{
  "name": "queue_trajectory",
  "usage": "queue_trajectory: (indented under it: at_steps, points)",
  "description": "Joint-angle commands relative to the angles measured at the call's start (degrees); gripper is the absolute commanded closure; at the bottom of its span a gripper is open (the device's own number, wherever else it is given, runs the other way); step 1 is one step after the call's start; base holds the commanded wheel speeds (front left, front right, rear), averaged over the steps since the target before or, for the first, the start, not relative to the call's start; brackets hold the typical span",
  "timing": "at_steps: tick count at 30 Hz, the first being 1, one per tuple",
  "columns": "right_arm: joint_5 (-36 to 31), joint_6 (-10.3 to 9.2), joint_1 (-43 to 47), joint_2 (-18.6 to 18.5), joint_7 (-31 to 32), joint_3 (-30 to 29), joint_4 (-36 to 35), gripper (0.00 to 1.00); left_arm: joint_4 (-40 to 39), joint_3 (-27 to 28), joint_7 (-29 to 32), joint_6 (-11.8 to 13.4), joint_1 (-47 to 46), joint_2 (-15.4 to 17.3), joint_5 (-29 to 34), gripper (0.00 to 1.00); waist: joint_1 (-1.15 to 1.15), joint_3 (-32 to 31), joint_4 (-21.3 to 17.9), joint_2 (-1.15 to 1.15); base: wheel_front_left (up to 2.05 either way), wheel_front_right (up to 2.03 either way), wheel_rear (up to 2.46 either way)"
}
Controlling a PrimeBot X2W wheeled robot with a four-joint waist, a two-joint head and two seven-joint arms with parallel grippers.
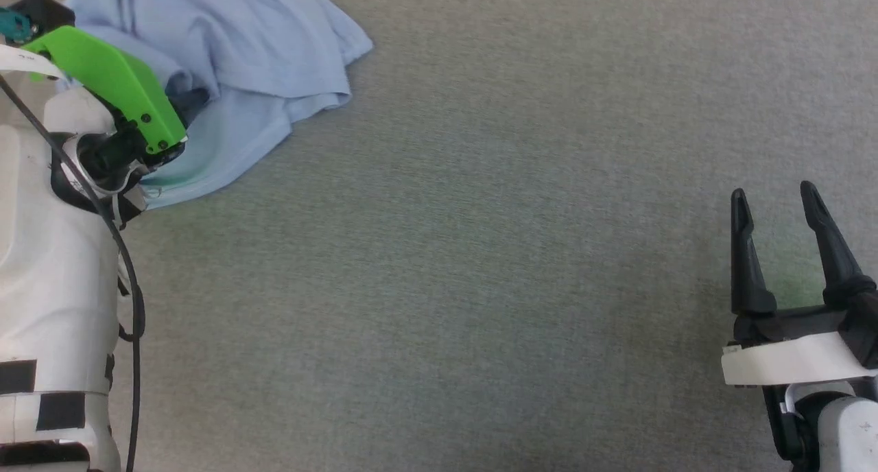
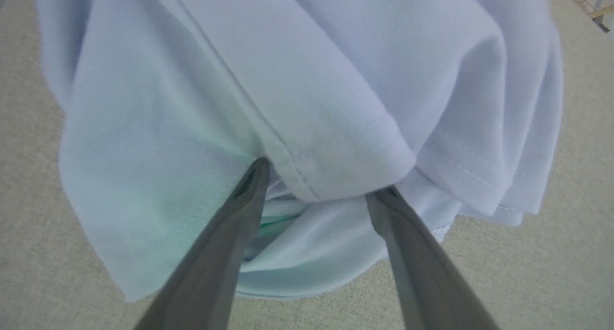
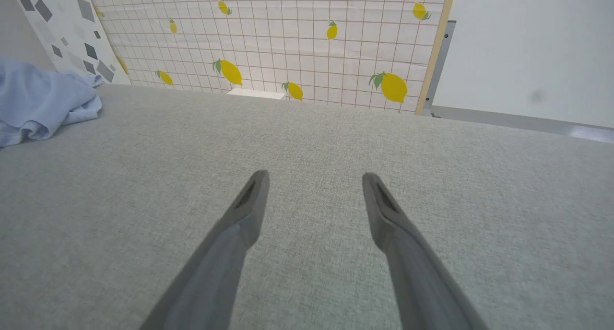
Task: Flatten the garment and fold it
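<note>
The light blue garment [image 1: 226,40] lies crumpled at the far left of the grey surface, its collar and buttons hidden. My left arm, with its green wrist cover [image 1: 116,81], reaches into the garment's near edge. In the left wrist view my left gripper [image 2: 321,179] is open, its fingertips [image 2: 256,171] pushed against the cloth on either side of a hemmed fold [image 2: 336,143]. My right gripper [image 1: 775,201] stands open at the lower right, far from the garment [image 3: 38,104], with nothing between its fingers [image 3: 249,200].
The grey fabric surface [image 1: 480,252] spreads wide between the two arms. Beyond its far edge stands a tiled wall with a lemon pattern [image 3: 288,42], and to the right of that a plain white panel [image 3: 527,52]. A black cable [image 1: 130,287] hangs along my left arm.
</note>
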Motion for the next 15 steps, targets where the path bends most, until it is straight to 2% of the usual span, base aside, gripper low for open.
queue_trajectory:
  at_steps: [1, 5, 6, 7, 15]
  points:
    - [-0.7, -0.09, -1.0, 0.0, 0.1, -0.1, -0.6, 0.0, 0.5, 0.0, 0.7, 0.7, -0.1, 0.1, -0.4, 0.0, -0.01, 2.1, -2.0, 0.0, 0.0, 0.0, 0.0]
    - [-0.8, -0.09, -1.2, 0.0, 0.3, 0.1, -1.1, 0.0, 0.8, 0.0, -1.5, 0.5, 0.0, 0.3, 0.2, 0.0, -0.01, 3.4, -2.9, 0.0, 0.0, 0.0, 0.0]
    - [-0.8, -0.09, -1.4, 0.0, 0.3, 0.1, -1.2, 0.0, 1.1, -0.2, -2.1, 0.0, 0.1, 0.4, 0.3, 0.59, -0.01, 3.7, -3.1, 0.0, 0.0, 0.0, 0.0]
    - [-0.8, -0.09, -1.5, 0.0, 0.3, 0.2, -1.3, 0.0, 1.4, -0.3, -2.6, -0.3, 0.1, 0.4, 0.3, 1.0, -0.01, 3.9, -3.2, 0.0, 0.0, 0.0, 0.0]
    - [-0.1, -0.09, -2.1, 0.0, -0.1, 0.3, 0.1, 0.0, 4.3, 0.2, -5.2, -3.4, -0.6, 1.4, -0.6, 1.0, -0.01, 2.1, -3.5, 0.0, 0.0, 0.0, 0.0]
